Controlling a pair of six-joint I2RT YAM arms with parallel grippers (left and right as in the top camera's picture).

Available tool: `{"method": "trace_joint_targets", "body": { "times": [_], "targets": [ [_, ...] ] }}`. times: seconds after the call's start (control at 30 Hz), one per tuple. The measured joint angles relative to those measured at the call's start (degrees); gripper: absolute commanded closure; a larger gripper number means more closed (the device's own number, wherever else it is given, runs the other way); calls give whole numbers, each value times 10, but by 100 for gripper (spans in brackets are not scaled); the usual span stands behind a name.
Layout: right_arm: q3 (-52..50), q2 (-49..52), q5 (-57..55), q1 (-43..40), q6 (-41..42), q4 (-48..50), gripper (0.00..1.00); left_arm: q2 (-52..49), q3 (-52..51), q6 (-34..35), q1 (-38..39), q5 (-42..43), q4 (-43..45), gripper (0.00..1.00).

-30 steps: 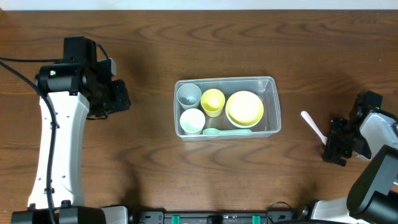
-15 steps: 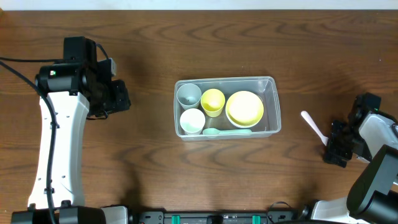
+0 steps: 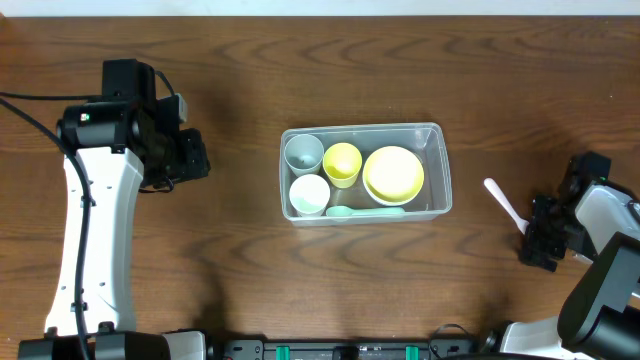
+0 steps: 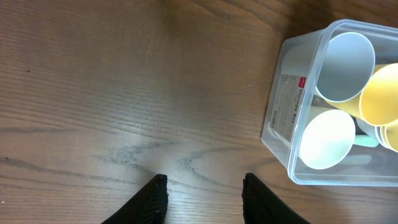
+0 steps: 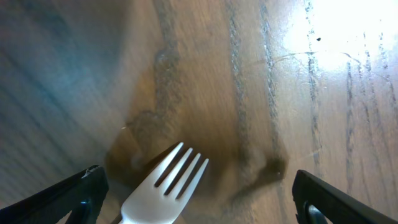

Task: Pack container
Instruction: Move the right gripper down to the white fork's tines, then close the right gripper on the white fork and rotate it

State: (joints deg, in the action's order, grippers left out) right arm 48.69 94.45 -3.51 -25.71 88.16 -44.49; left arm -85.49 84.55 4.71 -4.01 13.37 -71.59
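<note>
The clear container (image 3: pixel 360 128) stands mid-table, holding a grey-blue cup (image 3: pixel 303 152), a yellow cup (image 3: pixel 342 162), a white cup (image 3: pixel 309 193), a yellow bowl (image 3: pixel 393 173) and a mint spoon (image 3: pixel 362 211). To its right a white fork (image 3: pixel 503 205) lies flat on the wood. My right gripper (image 3: pixel 540 240) hovers low over the fork's tine end. In the right wrist view the right gripper (image 5: pixel 196 180) is open, with the fork (image 5: pixel 163 185) lying between the fingers, touched by neither. My left gripper (image 3: pixel 190 155) is open and empty left of the container; the wrist view shows the left gripper (image 4: pixel 204 180) over bare wood.
The container's labelled end wall (image 4: pixel 283 112) fills the right of the left wrist view, with the cups inside it. The white left arm (image 3: pixel 95 230) runs along the table's left side. The right arm's base (image 3: pixel 610 215) sits at the right edge.
The right gripper has crept slightly toward the table's front, staying over the fork. The left arm and the container have not moved.
</note>
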Motion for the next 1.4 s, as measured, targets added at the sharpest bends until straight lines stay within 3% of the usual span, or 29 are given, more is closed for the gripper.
{"method": "trace_joint_targets", "body": {
  "times": [0.27, 0.37, 0.57, 1.4],
  "targets": [
    [-27, -13, 1, 0, 0, 39, 10, 0, 0, 0, 0, 0, -1, 60],
    [-35, -21, 2, 0, -1, 46, 18, 0, 0, 0, 0, 0, -1, 60],
    [-38, -28, 2, 0, -6, 81, 22, 0, 0, 0, 0, 0, -2, 60],
    [-38, -28, 11, 0, -17, 129, 34, 0, 0, 0, 0, 0, -2, 60]
  ]
}}
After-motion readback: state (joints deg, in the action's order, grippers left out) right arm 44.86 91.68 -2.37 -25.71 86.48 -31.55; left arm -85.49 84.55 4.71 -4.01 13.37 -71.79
